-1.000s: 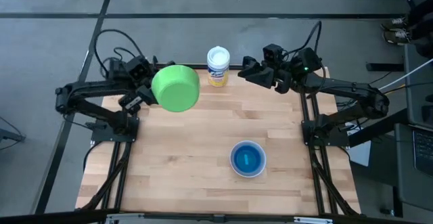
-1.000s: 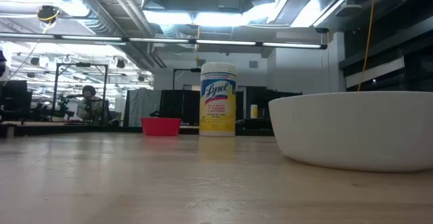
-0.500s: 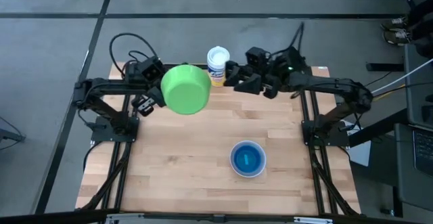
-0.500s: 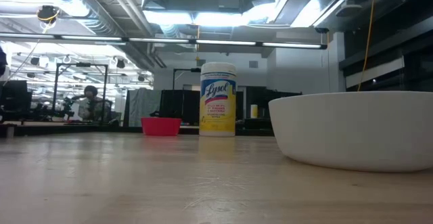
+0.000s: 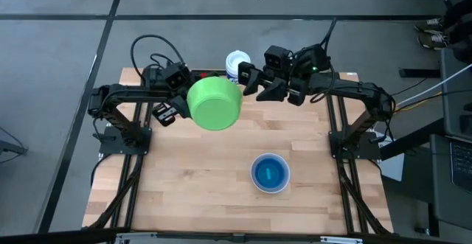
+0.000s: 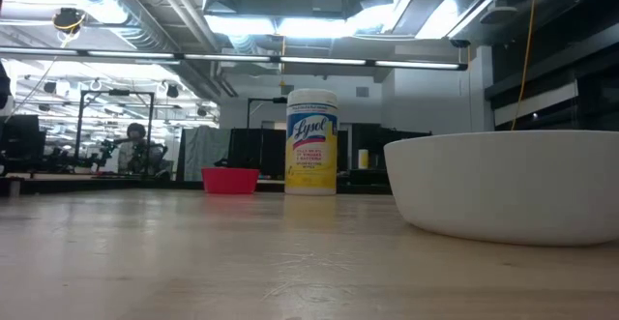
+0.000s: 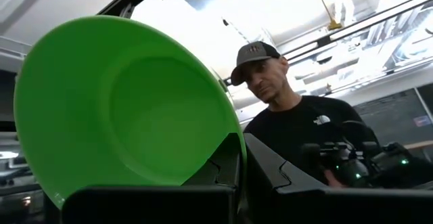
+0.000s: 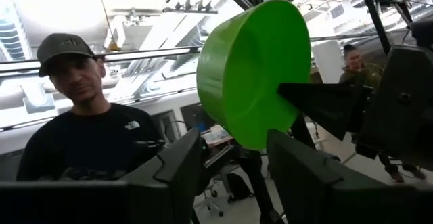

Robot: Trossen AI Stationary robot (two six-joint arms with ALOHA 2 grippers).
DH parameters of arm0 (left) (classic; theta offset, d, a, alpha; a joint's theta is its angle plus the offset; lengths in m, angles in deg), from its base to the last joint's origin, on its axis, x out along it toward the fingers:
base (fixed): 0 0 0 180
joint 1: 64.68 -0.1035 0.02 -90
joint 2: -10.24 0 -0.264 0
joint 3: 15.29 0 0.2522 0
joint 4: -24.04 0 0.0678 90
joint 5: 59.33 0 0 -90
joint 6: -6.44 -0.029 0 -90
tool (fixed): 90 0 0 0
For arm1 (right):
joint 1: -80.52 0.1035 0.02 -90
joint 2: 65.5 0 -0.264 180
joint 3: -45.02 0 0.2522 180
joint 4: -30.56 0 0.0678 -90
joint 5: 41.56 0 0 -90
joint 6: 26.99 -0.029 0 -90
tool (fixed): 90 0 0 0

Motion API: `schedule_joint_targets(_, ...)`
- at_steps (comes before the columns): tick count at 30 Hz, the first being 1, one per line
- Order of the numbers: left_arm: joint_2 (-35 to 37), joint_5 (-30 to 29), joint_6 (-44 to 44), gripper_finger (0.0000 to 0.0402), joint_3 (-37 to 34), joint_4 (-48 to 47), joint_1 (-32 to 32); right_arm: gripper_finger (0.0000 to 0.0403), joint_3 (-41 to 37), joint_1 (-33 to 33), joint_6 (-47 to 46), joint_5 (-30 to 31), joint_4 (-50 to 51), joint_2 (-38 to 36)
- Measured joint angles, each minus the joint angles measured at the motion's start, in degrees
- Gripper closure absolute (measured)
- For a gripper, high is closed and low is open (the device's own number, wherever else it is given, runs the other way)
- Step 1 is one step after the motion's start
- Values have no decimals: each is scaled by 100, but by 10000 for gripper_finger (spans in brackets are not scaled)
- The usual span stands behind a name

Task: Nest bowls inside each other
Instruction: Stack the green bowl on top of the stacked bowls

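Observation:
My left gripper (image 7: 242,158) is shut on a green bowl (image 5: 214,104), held in the air over the table's far middle. My right gripper (image 5: 251,82) stands open just to the bowl's right, also raised, its fingers (image 8: 177,164) apart and facing the bowl's outer side (image 8: 250,75) without touching it. A white bowl (image 5: 270,172) rests on its base toward the near right, with a dark blue and a cyan bowl nested inside. The low view shows a red bowl (image 6: 229,180) standing far back, left of the white tub. My left gripper pinches the green bowl's rim (image 7: 233,143), one finger inside the hollow and one outside. The bowl is lifted clear of the table and tipped on its side, its opening turned toward the table's far side and its underside toward the near side.
A white cylindrical tub (image 5: 236,61) with a yellow label stands at the far middle edge, right behind both grippers. A person in a dark shirt and cap (image 7: 284,116) stands beyond the near edge. Bare wood (image 5: 184,178) lies at the near left.
My left gripper has carried the green bowl toward the table's right, staying in the air with the bowl still on its side. My right gripper has moved toward the table's left and up, tipping upward, closing the distance to the bowl.

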Motion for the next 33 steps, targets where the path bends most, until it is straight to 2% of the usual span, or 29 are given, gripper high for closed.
schedule_joint_targets(8, -2, -45, -141, 399, 0, -152, 33, 220, 9, 88, 15, 90, 0, 1)
schedule_joint_targets(20, -262, -174, -136, 399, 9, -278, 44, 247, 9, 133, 51, 324, -22, 1)
schedule_joint_targets(26, -463, -292, 246, 399, 9, 273, 37, 248, 11, 252, 56, 351, -47, -2)
schedule_joint_targets(33, -511, -301, 365, 399, 9, 396, -13, 245, 11, 302, 61, 368, -75, -2)
